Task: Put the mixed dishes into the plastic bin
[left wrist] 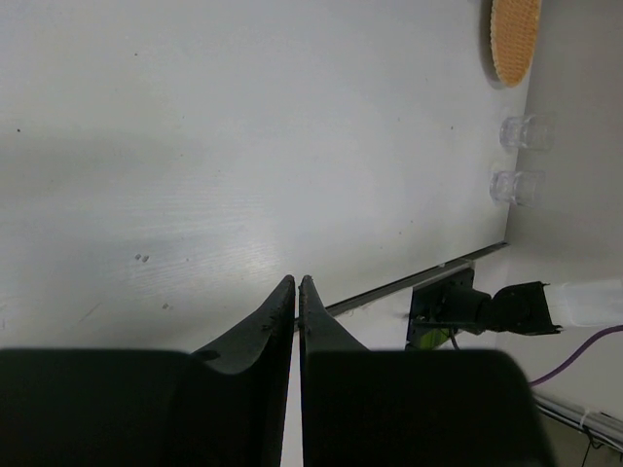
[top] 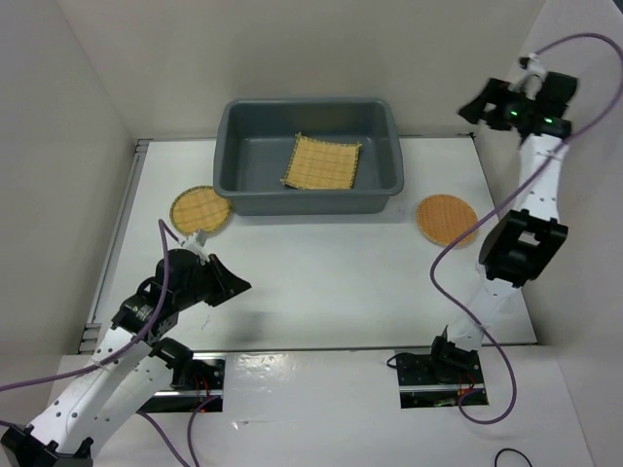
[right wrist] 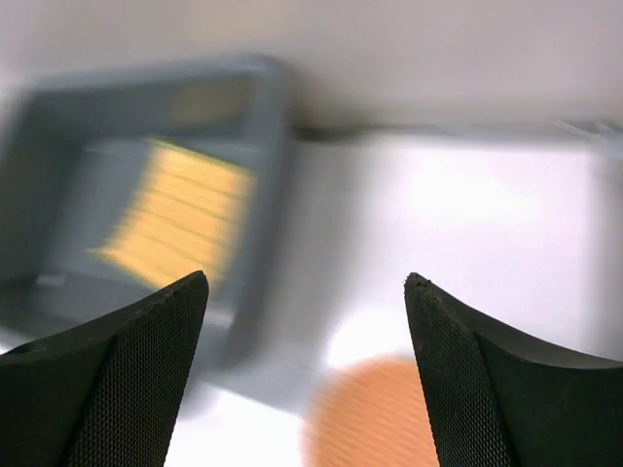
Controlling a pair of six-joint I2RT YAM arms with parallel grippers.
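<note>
The dark grey plastic bin stands at the back middle, with the square yellow slatted mat lying inside it. The yellow dark-rimmed woven disc lies left of the bin. The orange-brown woven disc lies to its right. My left gripper is shut and empty, low over bare table below the yellow disc. My right gripper is open and empty, raised high at the back right. Its blurred wrist view shows the bin, mat and orange disc. Two small clear glasses stand by the right wall.
White walls close in the table on the left, back and right. The right arm's elbow hangs over the table's right edge near the orange disc. The arm bases sit at the near edge. A purple cable loops beside the right arm.
</note>
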